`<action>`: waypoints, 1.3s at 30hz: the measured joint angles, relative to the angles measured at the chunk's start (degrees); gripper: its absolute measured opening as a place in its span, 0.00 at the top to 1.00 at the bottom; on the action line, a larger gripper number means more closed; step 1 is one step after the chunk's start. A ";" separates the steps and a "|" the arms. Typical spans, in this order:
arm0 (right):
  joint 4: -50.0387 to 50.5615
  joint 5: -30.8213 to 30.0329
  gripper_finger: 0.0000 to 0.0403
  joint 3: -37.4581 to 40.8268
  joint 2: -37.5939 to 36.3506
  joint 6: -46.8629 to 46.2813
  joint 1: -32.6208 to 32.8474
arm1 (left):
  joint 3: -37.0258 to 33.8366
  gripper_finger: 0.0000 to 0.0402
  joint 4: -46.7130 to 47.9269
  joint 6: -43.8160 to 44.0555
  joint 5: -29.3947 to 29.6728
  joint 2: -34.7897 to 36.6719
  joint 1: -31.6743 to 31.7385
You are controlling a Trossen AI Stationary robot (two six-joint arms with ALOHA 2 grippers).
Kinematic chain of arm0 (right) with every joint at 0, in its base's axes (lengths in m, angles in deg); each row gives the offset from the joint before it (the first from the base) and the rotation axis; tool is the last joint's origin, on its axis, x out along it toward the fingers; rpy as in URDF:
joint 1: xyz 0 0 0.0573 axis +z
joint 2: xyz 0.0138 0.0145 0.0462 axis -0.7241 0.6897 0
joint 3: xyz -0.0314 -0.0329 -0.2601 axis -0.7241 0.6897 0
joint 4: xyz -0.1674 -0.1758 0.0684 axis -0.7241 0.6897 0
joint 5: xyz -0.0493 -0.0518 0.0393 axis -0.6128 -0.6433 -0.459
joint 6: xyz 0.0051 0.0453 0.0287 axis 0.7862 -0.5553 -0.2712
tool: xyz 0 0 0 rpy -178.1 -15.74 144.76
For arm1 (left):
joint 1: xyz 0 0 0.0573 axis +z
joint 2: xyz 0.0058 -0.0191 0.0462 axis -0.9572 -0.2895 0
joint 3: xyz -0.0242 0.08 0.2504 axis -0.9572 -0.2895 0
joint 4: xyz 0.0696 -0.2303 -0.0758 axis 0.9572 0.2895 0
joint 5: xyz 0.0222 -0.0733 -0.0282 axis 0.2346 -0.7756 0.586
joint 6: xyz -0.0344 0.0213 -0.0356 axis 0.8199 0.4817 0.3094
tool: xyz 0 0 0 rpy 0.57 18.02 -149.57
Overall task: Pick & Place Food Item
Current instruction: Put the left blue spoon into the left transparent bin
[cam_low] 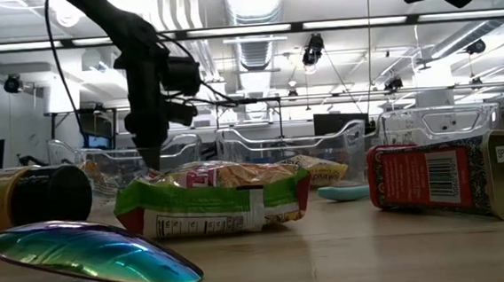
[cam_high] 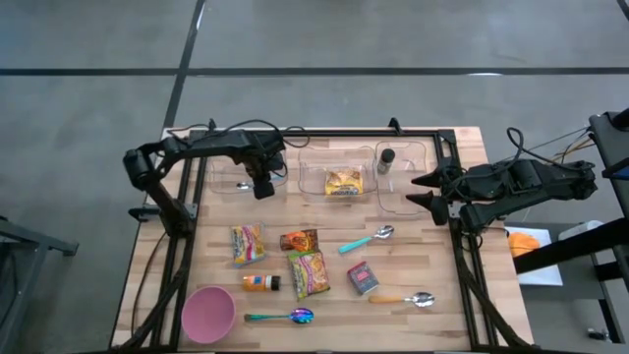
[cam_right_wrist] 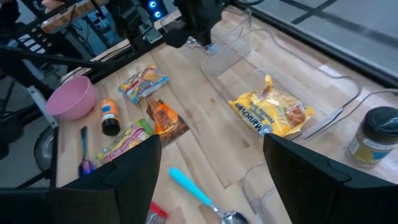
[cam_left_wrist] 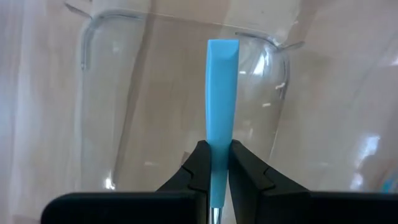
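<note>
My left gripper (cam_high: 263, 185) points down over the left clear bin (cam_high: 228, 175) at the table's far side, shut on a light blue spoon handle (cam_left_wrist: 221, 93). In the low view this gripper (cam_low: 152, 155) hangs just above the bins. My right gripper (cam_high: 421, 192) waits open at the table's right side, by the right bin. A yellow noodle packet (cam_high: 343, 182) lies in the middle bin, and a dark-lidded jar (cam_high: 386, 160) stands in the right one. Snack packets (cam_high: 248, 244), (cam_high: 299, 239), (cam_high: 309, 272) lie on the wood. My left gripper pinches the blue handle between its two fingers (cam_left_wrist: 200, 163), part way along its length (cam_left_wrist: 217, 152). The fingers come from above and grip across the handle. The handle's free end (cam_left_wrist: 222, 50) sticks out sideways from the fingers, roughly level over the bin. The spoon's bowl end shows to the left of the gripper in the high view.
On the table's near half lie an orange bottle (cam_high: 261, 283), a red spice tin (cam_high: 363, 278), a blue-handled spoon (cam_high: 366, 240), a wooden-handled spoon (cam_high: 403, 298), an iridescent spoon (cam_high: 283, 317) and a pink bowl (cam_high: 208, 313). A black frame (cam_high: 459, 246) borders the table.
</note>
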 joint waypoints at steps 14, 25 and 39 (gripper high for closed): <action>-0.01 0.46 0.31 0.01 0.02 0.05 0.00 | 0.00 0.92 0.06 -2.50 -1.33 -1.04 -0.20; -0.02 0.46 0.31 0.01 0.02 0.12 0.02 | -0.09 0.92 1.68 -3.08 -1.29 -1.04 -0.22; -0.03 0.46 0.31 0.01 0.02 0.14 0.02 | -1.97 0.92 3.04 -3.06 -1.11 -1.04 -0.44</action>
